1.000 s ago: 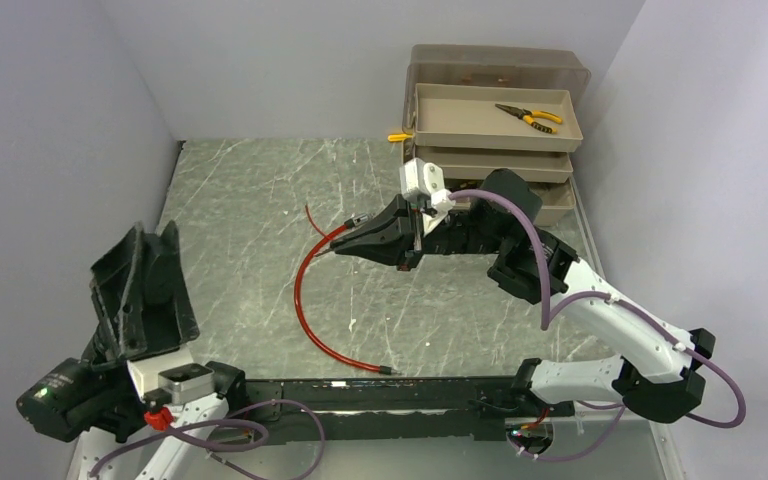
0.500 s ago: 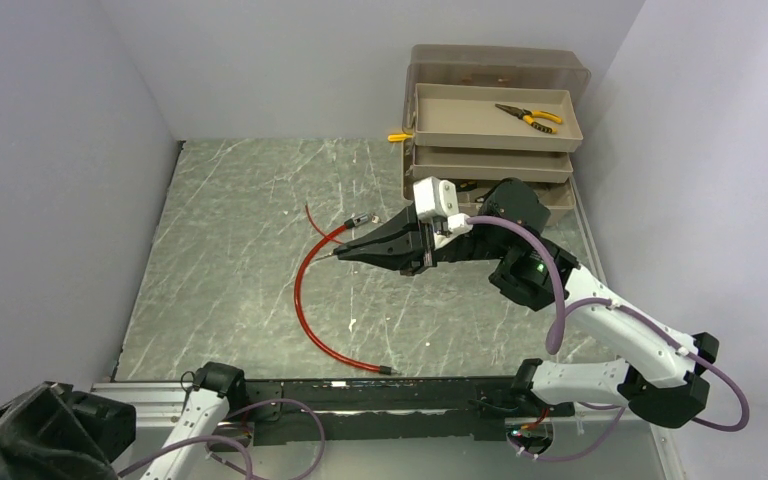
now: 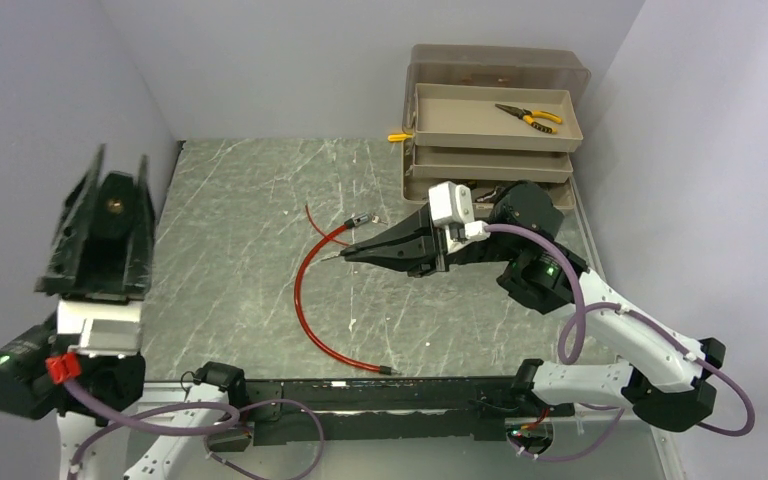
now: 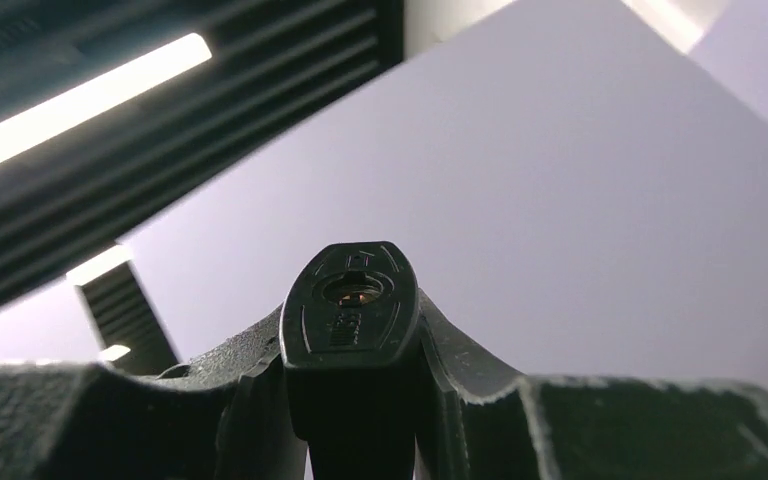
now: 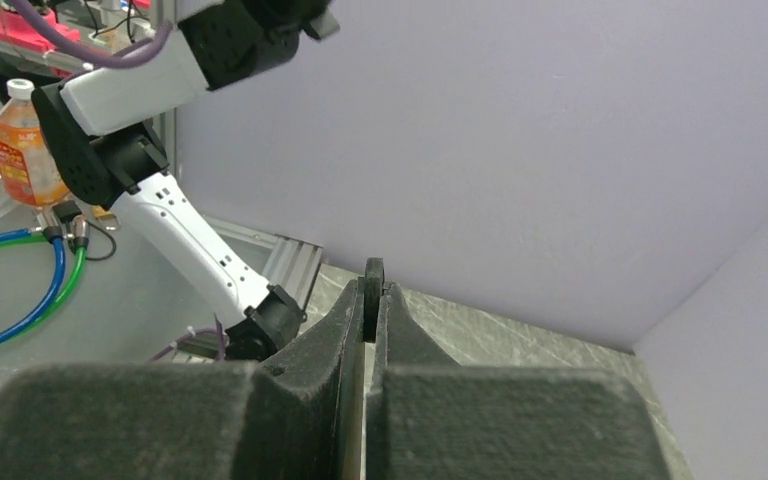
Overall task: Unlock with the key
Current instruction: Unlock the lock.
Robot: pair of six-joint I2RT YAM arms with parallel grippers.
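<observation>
My left gripper [image 3: 110, 222] is raised at the left edge of the table, pointing up, and is shut on a black padlock [image 3: 112, 206]. In the left wrist view the padlock [image 4: 352, 310] sits upright between the fingers [image 4: 480, 385], with its brass keyhole facing the camera. My right gripper [image 3: 352, 250] hovers over the middle of the table, pointing left, and is shut on the key. The key's thin metal blade [image 3: 332, 256] sticks out past the tips. In the right wrist view the key's black head [image 5: 373, 282] is pinched edge-on between the pads [image 5: 400, 340].
A red cable [image 3: 300, 290] curves over the table under and left of my right gripper. A stacked tan tool box [image 3: 490, 135] stands at the back right with yellow-handled pliers [image 3: 528, 117] in its top tray. A yellow handle [image 3: 398, 137] pokes out beside it. Grey walls close three sides.
My left arm dropped to the bottom left corner, then rose at the left edge with the padlock turned upward. My right gripper drew back a little to the right with the key.
</observation>
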